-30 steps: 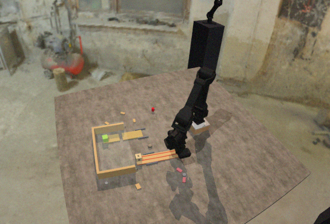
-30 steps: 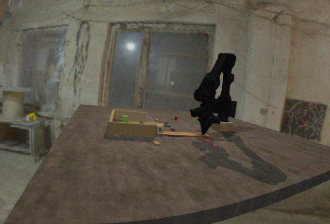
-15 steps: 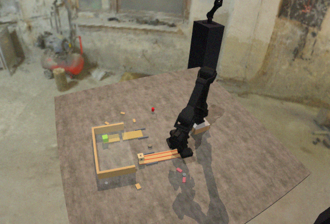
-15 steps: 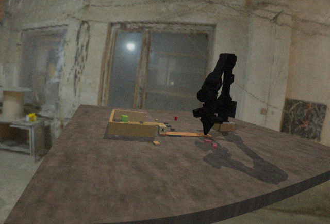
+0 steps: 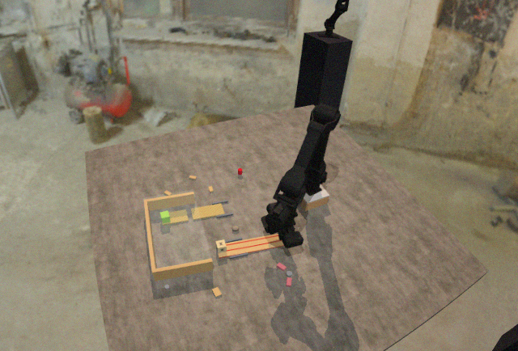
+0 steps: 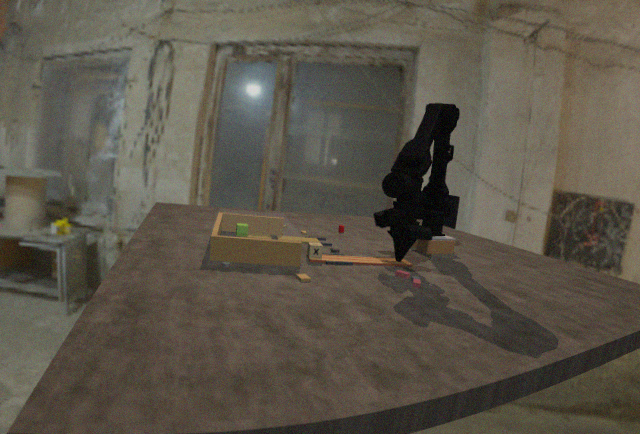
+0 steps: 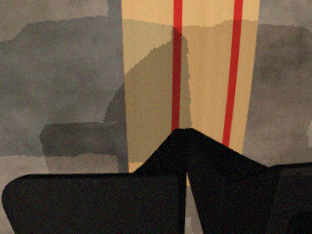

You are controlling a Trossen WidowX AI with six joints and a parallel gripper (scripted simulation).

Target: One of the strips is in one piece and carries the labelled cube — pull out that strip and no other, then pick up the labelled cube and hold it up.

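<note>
The labelled cube [image 5: 220,246] [image 6: 315,251], cream with a dark X, rests on the far end of the one-piece strip [image 5: 252,243] [image 6: 361,260] [image 7: 207,73]. This strip is wood-coloured with two red lines. The cube is just outside the open side of the walled frame [image 5: 181,269] [image 6: 255,252]. The other strip is in two pieces with a gap: a near piece [image 5: 208,211] and a far piece [image 5: 179,216] by a green cube [image 5: 165,216] [image 6: 241,229]. My gripper [image 6: 399,259] [image 7: 183,137] is shut and empty, fingertips down at the striped strip's near end. Exact contact is hidden.
Dark guide rails [image 5: 239,255] flank both strips. A red cylinder [image 5: 239,171] [image 6: 341,228] stands behind. Pink blocks [image 5: 281,266] [image 6: 402,274] lie in front of the gripper. A round brown piece [image 5: 235,228] lies between the strips. Small wooden blocks [image 5: 216,292] [image 6: 303,277] lie around the frame.
</note>
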